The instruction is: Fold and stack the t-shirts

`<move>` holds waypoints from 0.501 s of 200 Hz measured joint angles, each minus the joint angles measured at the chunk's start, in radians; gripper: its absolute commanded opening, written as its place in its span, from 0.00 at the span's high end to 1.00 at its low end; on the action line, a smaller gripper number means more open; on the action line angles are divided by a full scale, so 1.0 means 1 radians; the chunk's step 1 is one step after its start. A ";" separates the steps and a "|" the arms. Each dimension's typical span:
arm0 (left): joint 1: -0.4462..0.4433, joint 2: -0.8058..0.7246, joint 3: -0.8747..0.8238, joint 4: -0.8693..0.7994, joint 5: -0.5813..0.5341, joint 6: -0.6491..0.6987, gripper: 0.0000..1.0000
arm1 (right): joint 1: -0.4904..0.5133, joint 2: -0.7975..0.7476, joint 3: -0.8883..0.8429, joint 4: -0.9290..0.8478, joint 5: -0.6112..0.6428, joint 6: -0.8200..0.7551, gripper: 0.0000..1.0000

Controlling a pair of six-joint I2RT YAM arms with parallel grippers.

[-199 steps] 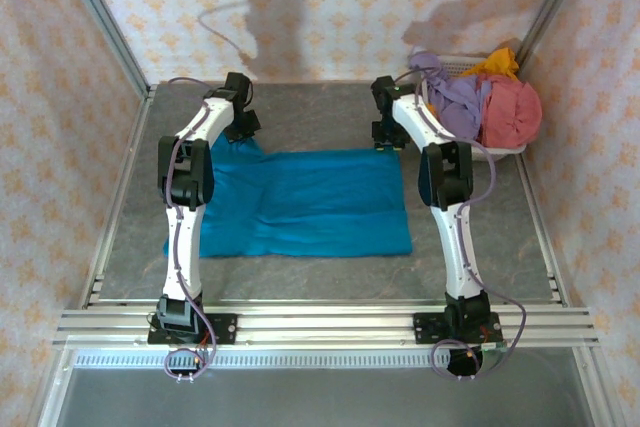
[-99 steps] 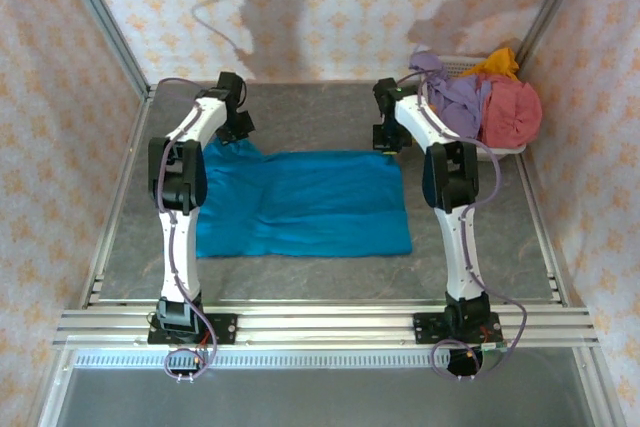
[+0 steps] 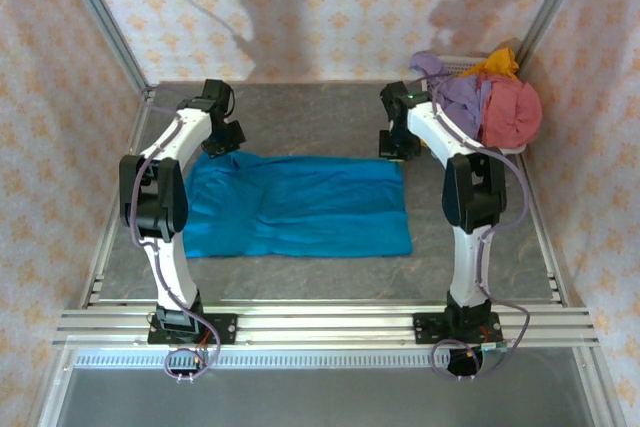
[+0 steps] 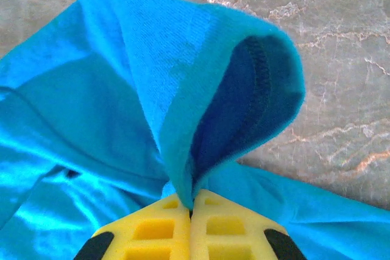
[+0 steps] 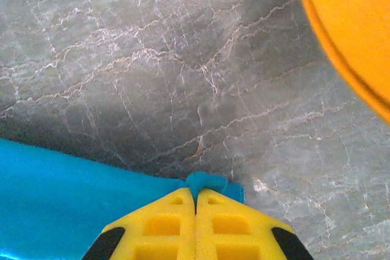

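table [image 3: 320, 112]: grey marbled surface with pale veins, centre of frame, evenly lit. back wall [image 3: 370, 7], left wall [image 3: 50, 167] and right wall [image 3: 605, 207]: cream paper with an orange floral repeat. metal posts [image 3: 103, 22] rise at the upper left and upper right. ribbed aluminium rails [image 3: 320, 325] cross the lower frame. two soft shadows [image 3: 280, 7] fall on the back wall.

A teal-blue t-shirt [image 3: 300, 207] lies spread flat across the middle of the grey table, lightly creased, its long side running left to right. Its far-left sleeve [image 4: 237, 89] is bunched upward, the stitched hem gaping open. At the far right corner, a lavender purple tee [image 3: 455, 97], an orange-yellow tee [image 3: 495, 64] and a dusty red tee [image 3: 512, 112] sit heaped together, crumpled.
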 measured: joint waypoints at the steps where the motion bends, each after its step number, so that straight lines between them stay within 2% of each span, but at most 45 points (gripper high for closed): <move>1: 0.000 -0.002 -0.001 0.000 0.000 0.000 1.00 | 0.000 -0.003 -0.003 0.001 0.000 0.000 1.00; 62: -0.007 -0.116 -0.038 -0.031 -0.003 0.000 1.00 | 0.011 -0.129 -0.150 0.019 -0.012 0.014 1.00; 100: -0.016 -0.216 -0.144 -0.062 -0.011 -0.001 1.00 | 0.032 -0.196 -0.241 0.028 -0.011 0.019 1.00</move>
